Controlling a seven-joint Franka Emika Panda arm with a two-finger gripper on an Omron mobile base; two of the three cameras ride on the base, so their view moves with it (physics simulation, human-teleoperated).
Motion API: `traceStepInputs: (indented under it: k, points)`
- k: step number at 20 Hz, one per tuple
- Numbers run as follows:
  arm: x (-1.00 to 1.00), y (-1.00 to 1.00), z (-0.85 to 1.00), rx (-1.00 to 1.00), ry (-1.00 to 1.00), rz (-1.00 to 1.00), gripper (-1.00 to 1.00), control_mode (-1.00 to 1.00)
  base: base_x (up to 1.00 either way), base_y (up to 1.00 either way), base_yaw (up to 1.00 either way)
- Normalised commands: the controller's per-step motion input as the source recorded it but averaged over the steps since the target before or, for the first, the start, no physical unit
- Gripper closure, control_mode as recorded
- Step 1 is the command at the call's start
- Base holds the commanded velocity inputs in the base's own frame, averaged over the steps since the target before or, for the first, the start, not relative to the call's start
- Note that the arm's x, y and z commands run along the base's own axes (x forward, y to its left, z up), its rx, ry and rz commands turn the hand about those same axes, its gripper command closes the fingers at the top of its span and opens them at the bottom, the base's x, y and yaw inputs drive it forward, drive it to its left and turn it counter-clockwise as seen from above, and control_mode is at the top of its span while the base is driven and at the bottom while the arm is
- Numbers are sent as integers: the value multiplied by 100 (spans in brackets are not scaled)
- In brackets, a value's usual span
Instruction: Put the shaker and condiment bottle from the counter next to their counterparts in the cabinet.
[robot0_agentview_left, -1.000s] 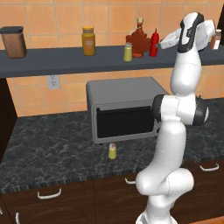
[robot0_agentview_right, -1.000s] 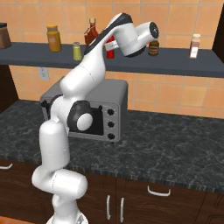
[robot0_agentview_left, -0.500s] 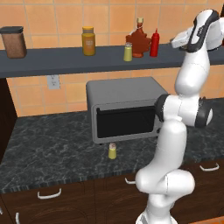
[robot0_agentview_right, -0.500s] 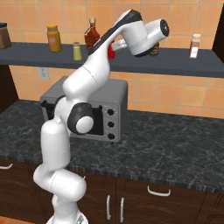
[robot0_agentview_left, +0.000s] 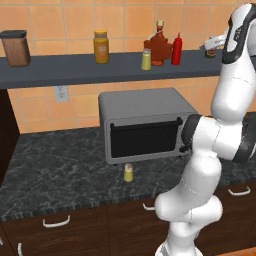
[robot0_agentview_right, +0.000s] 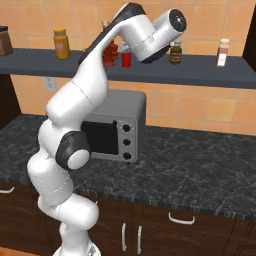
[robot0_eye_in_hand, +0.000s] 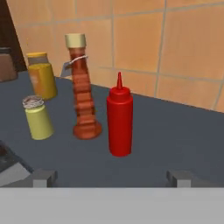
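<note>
Since the earlier frame the arm has swung farther right and pulled back from the shelf, leaving the condiment bottle (robot0_eye_in_hand: 120, 122) standing there. It stands upright just beside the red maple-leaf bottle (robot0_eye_in_hand: 83, 96), which is 1 of the counterparts, not touching it. The other counterpart, the yellow-green shaker on the shelf (robot0_eye_in_hand: 37, 118), stands just past the maple-leaf bottle, with an orange-yellow jar (robot0_eye_in_hand: 42, 74) behind it. The second shaker (robot0_agentview_left: 128, 173) is still on the dark counter (robot0_agentview_left: 55, 175), upright in front of the toaster oven (robot0_agentview_left: 145, 130). The gripper (robot0_eye_in_hand: 111, 177) is drawn back from the red bottle, its 2 fingertips (robot0_eye_in_hand: 43, 176) wide apart with nothing between them.
</note>
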Motion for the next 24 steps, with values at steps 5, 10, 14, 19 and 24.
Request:
traceStepInputs:
  k: [5, 10, 14, 19, 24]
  points:
    - [-100, -27, -56, 0, -4, -38, -100, -100, 0, 0, 0]
    - [-99, -27, -57, 3, -16, -32, -100, -100, 0, 0, 0]
    - [-69, -22, -35, 3, -16, -27, -100, -100, 0, 0, 0]
    - [28, 0, -10, 0, -1, -3, -100, -100, 0, 0, 0]
    - [55, -21, -10, -1, 10, 3, -100, -100, 0, 0, 0]
